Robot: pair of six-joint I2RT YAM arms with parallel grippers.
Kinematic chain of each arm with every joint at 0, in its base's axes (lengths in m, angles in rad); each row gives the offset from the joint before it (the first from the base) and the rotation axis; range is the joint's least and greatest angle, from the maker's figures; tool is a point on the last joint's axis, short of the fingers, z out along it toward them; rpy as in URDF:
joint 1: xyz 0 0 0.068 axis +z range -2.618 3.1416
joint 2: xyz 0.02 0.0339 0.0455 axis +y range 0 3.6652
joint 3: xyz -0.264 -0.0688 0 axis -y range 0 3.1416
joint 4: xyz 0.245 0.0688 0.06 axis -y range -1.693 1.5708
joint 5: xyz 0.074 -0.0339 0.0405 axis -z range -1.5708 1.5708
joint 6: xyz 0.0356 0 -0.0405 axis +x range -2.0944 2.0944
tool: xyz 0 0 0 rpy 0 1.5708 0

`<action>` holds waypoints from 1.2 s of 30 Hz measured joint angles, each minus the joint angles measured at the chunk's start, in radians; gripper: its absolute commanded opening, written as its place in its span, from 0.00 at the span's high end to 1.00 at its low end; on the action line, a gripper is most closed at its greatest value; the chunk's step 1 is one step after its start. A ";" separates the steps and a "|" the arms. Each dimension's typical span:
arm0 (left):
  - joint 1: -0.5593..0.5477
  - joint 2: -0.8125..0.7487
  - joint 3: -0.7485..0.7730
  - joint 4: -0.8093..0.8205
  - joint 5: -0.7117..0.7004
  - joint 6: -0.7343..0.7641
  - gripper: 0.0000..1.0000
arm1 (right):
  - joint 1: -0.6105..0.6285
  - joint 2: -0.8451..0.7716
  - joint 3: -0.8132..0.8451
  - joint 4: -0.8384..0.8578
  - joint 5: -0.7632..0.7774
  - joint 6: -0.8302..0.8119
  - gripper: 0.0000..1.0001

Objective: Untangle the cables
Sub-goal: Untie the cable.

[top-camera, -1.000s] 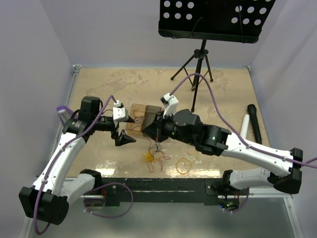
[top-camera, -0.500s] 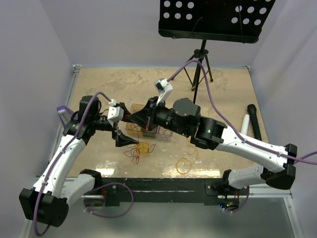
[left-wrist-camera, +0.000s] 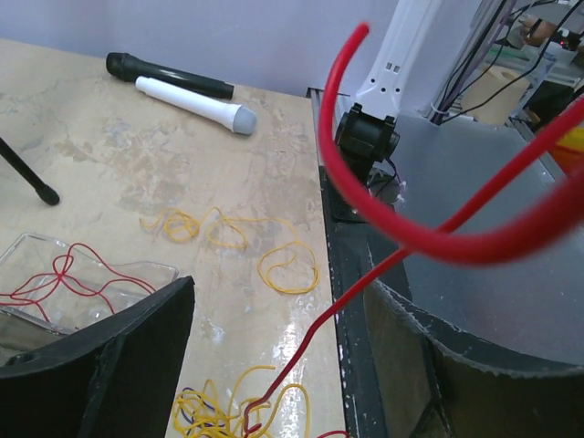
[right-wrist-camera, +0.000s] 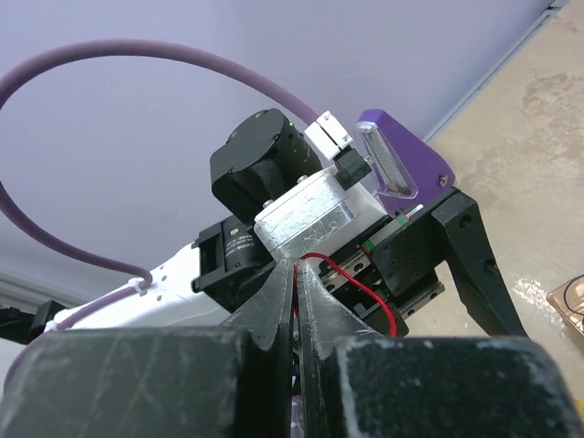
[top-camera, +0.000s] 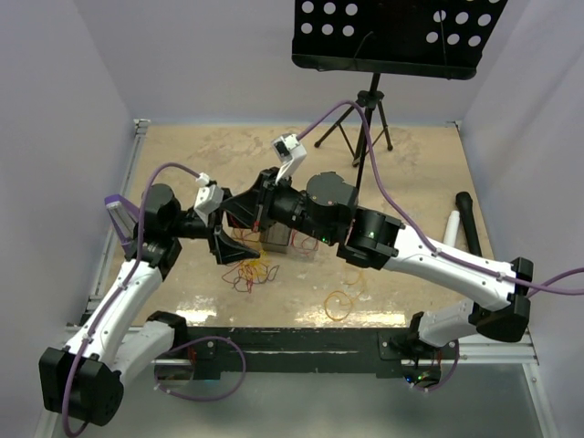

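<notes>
A tangle of thin yellow, red and dark cables (top-camera: 248,273) lies on the table in front of the left arm. One red cable (left-wrist-camera: 315,324) rises out of the tangle (left-wrist-camera: 214,411) and passes between the wide-apart fingers of my left gripper (left-wrist-camera: 292,365), touching neither, then loops close to the camera. My right gripper (right-wrist-camera: 297,266) is shut on that red cable (right-wrist-camera: 360,283), right in front of the left gripper's body. From above, the right gripper (top-camera: 259,208) sits next to the left gripper (top-camera: 235,226). A loose yellow cable loop (top-camera: 339,306) lies apart.
A clear plastic box (top-camera: 290,245) holding red wires (left-wrist-camera: 64,274) stands under the right arm. More yellow loops (left-wrist-camera: 287,269) lie near the table's front edge. A black microphone (left-wrist-camera: 164,78) and a white one (left-wrist-camera: 196,100) lie at the right. A music stand (top-camera: 365,109) is at the back.
My right arm has swung left and lifted the red cable up to the left gripper. The tangle has been dragged left. The left gripper has tilted toward the cable.
</notes>
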 measured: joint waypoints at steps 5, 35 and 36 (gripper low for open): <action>-0.006 -0.023 -0.013 -0.004 -0.030 0.023 0.36 | 0.006 0.003 0.030 -0.018 0.028 0.000 1.00; -0.025 0.010 -0.045 -0.360 -0.259 0.454 0.61 | 0.005 -0.221 0.481 -0.117 0.422 -0.145 1.00; -0.025 0.010 -0.045 -0.360 -0.260 0.454 0.61 | 0.005 -0.236 0.492 -0.117 0.443 -0.155 1.00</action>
